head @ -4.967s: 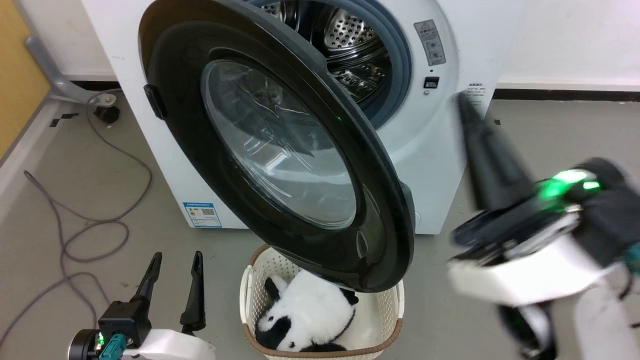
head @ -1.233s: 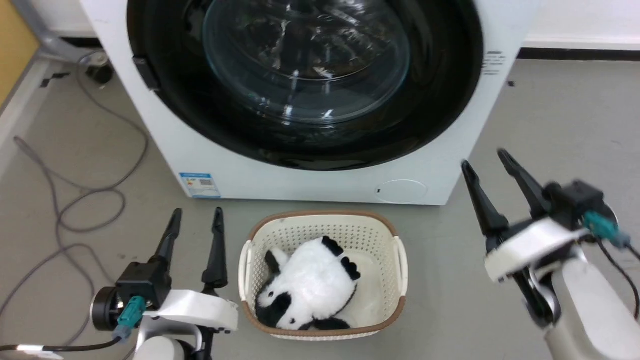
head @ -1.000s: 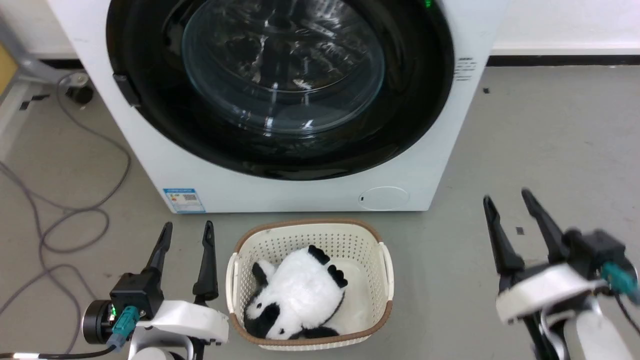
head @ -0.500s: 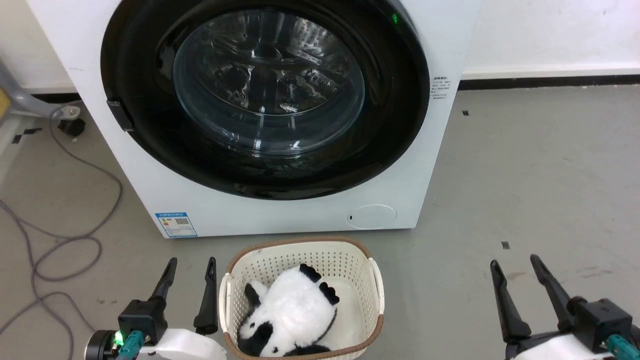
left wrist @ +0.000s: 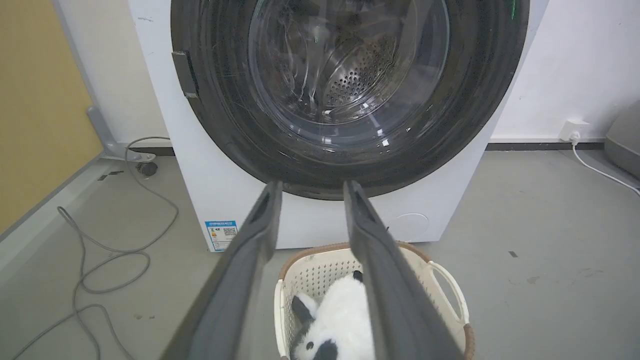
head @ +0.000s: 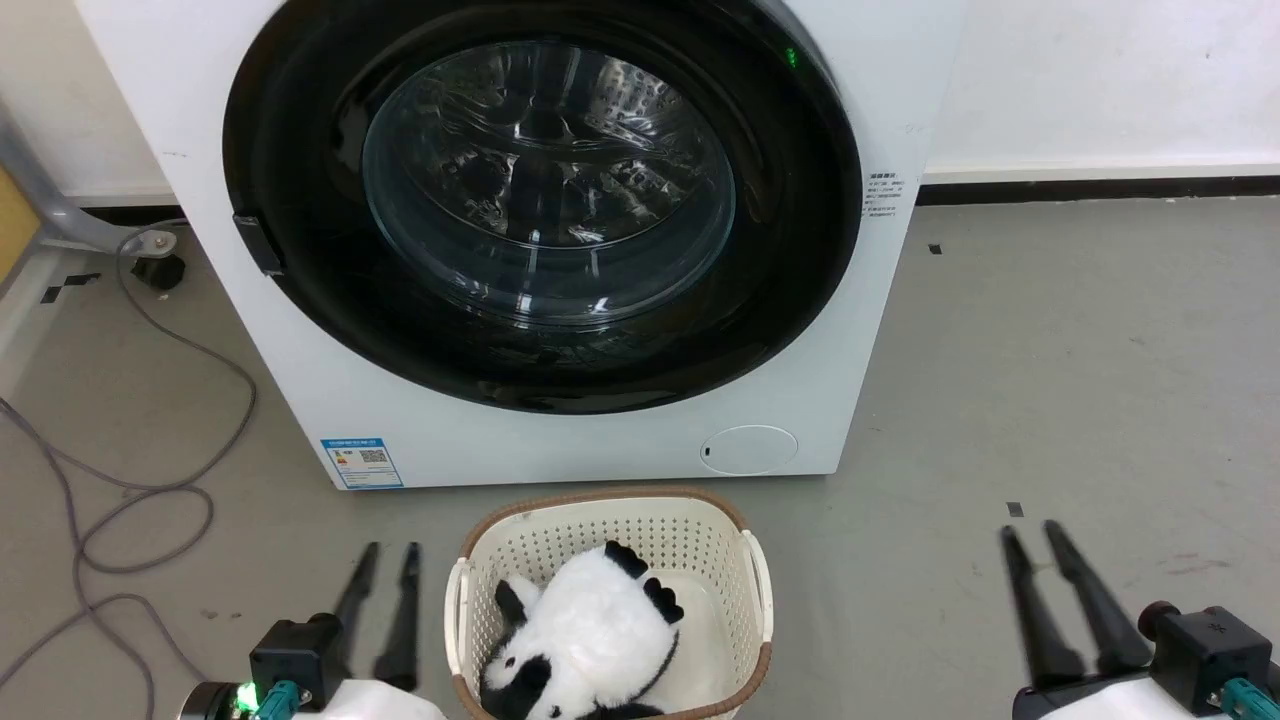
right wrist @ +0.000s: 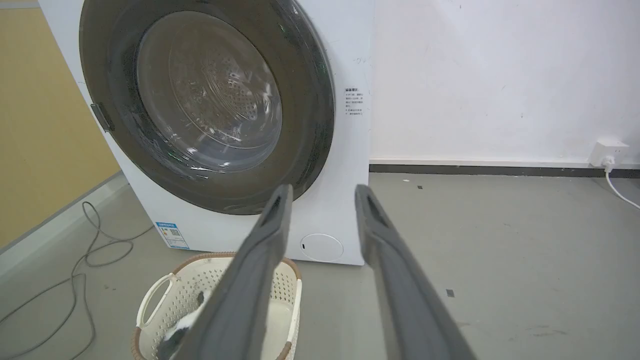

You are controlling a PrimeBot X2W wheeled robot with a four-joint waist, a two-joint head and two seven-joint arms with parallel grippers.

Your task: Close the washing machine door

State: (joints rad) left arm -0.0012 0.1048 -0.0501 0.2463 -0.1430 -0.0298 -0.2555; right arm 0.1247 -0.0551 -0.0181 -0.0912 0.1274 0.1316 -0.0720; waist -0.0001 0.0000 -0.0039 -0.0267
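**Head view.** The door (head: pixel 545 205) lies flat against the front of the machine (head: pixel 600 455). Its black rim sits even all round, and the hinge block (head: pixel 258 245) is at 9 o'clock. The left gripper (head: pixel 391 550) hangs at 7 o'clock and the right gripper (head: pixel 1030 530) at 5 o'clock. Both have their fingers parted, hold nothing and are well apart from the machine.

By my judgement the closing is done, bar the check. Whether the latch has caught cannot be told from here.

To finish well:
- Inspect the rim at 3 o'clock, opposite the hinge block.
- If a gap shows, lay one finger flat on the black rim there, never on the glass (head: pixel 548 170), and push straight in.
- Bring the arm in from the right so that it does not cross the basket (head: pixel 600 497), which stands at 6 o'clock near the machine.

**Left wrist view.** The parted fingers frame the door's lower rim at 12 o'clock. The basket at 6 o'clock holds one panda (left wrist: pixel 335 320), lying loose. Nothing else shows inside.

**Right wrist view.** The door is at 10 o'clock, with its right edge close against the white front. The basket is at 7 o'clock, and one finger half hides what is in it.
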